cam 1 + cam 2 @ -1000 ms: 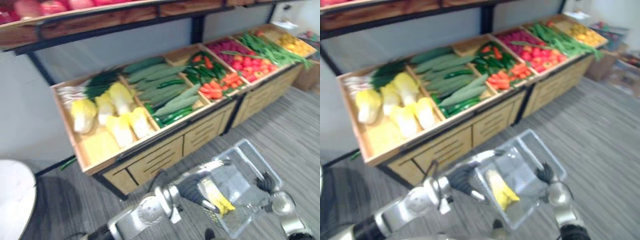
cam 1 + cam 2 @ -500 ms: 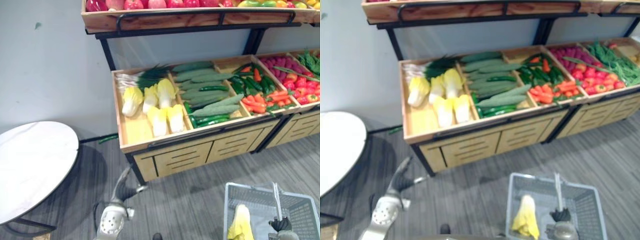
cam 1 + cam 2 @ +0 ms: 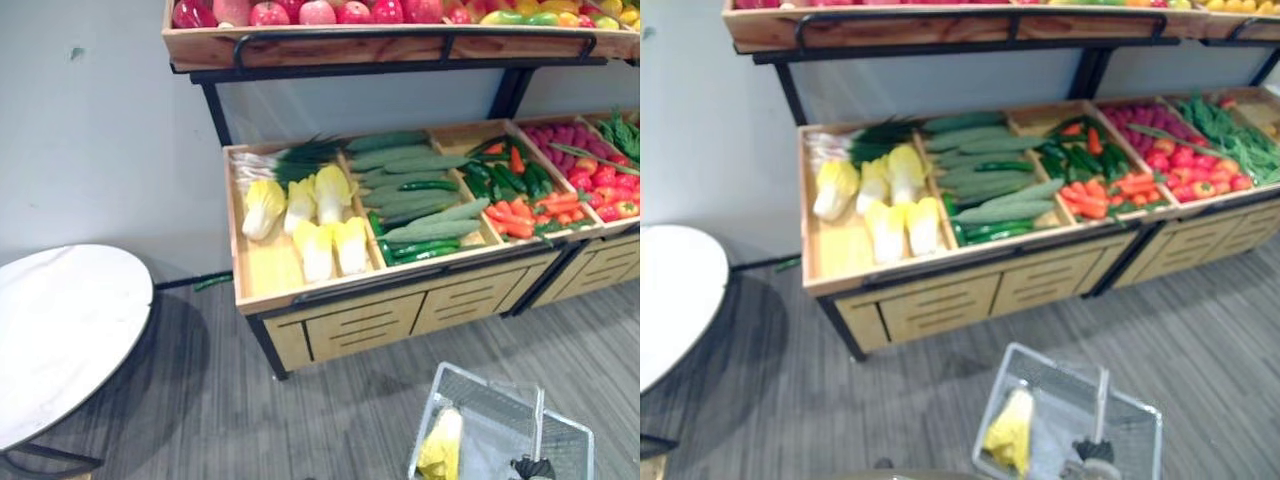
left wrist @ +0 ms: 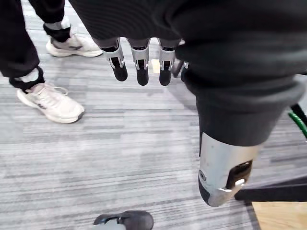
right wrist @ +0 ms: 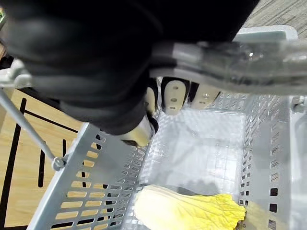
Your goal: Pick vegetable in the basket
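In the grey basket (image 3: 488, 392) at my 5 o'clock lies one yellow cabbage (image 5: 189, 209), flat on the bottom along a side wall. My right hand (image 5: 173, 98) has its fingers curled round the basket's handle (image 5: 240, 72). My left hand (image 4: 139, 62) hangs with fingers straight, holding nothing, above the floor (image 4: 120, 158) near a person's white shoes (image 4: 50, 103). The produce stand (image 3: 380, 300) is at 12 o'clock, a round white worktop (image 3: 60, 330) at 9.

A wooden produce stand (image 3: 380, 310) lines the wall, with cucumbers (image 3: 415, 185) in one bin, carrots (image 3: 520, 215) in the next and red apples (image 3: 320, 12) on the shelf above. A round white table (image 3: 60, 330) sits to its left. A person's white sneakers (image 4: 50, 103) stand on the grey floor (image 3: 200, 410).
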